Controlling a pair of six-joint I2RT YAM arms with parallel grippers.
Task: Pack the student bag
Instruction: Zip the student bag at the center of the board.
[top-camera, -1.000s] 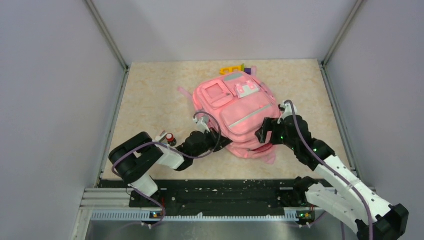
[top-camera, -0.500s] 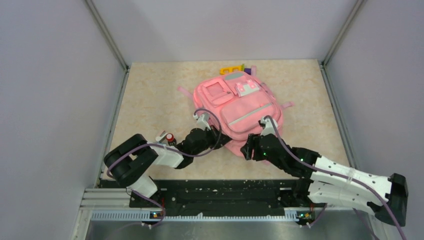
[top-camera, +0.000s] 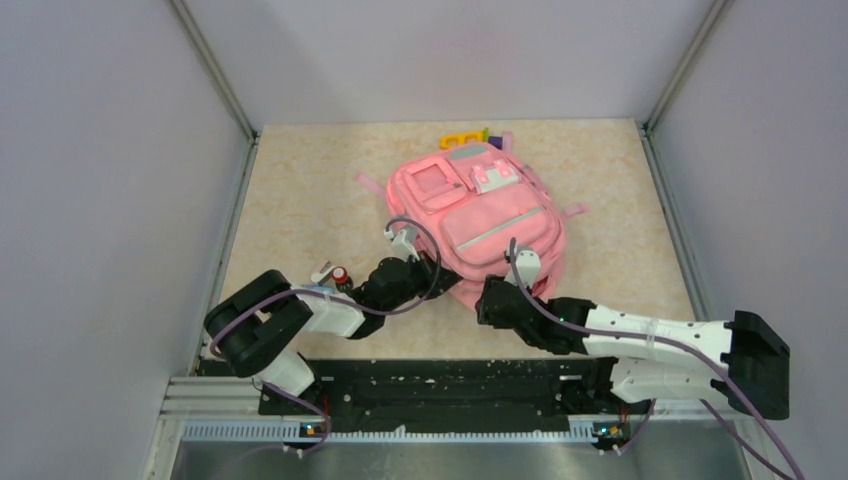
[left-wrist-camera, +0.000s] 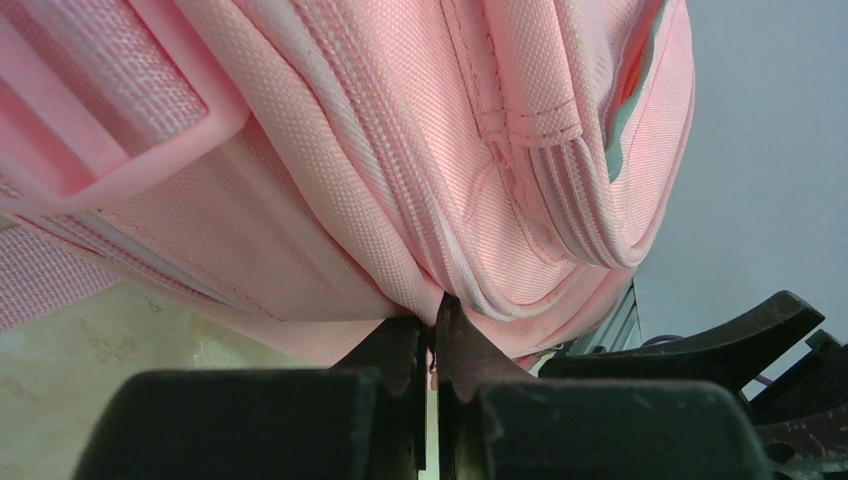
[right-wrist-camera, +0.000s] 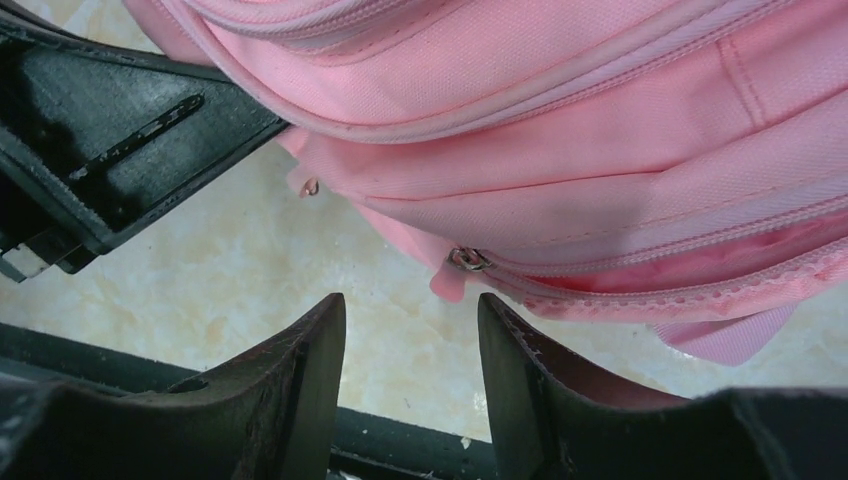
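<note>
Now, student bag (top-camera: 480, 215): we see it lying flat on the desk (top-camera: 300, 200), front pockets and white patch facing up, roughly mid-desk and a little toward the far side, its near end pointing at the two arms.
Left tool (top-camera: 432, 274): we find it at the bag's near-left edge, low over the desk. In the left wrist view the left tool (left-wrist-camera: 433, 330) is clenched, its two tips pressed together on a fold of pink fabric where the bag's (left-wrist-camera: 400, 150) lower seam comes down to a point.
Right tool (top-camera: 492, 300): it sits at the bag's near end, just beside the left one. In the right wrist view the right tool (right-wrist-camera: 410, 310) is released, fingers apart and clear of the fabric, with bare desk showing between them.
Zip pull (right-wrist-camera: 465, 262): a small metal pull with a pink tab hangs from the bag's (right-wrist-camera: 560, 130) lower zip line, just ahead of the gap between the right fingers, not touching either. To its right we see the zip parted.
Yellow and purple pieces (top-camera: 468, 137): they lie at the far edge, half hidden behind the bag; we cannot tell what they are.
Small red-capped item (top-camera: 340, 273): it rests on the desk beside the left arm, apart from the bag.
</note>
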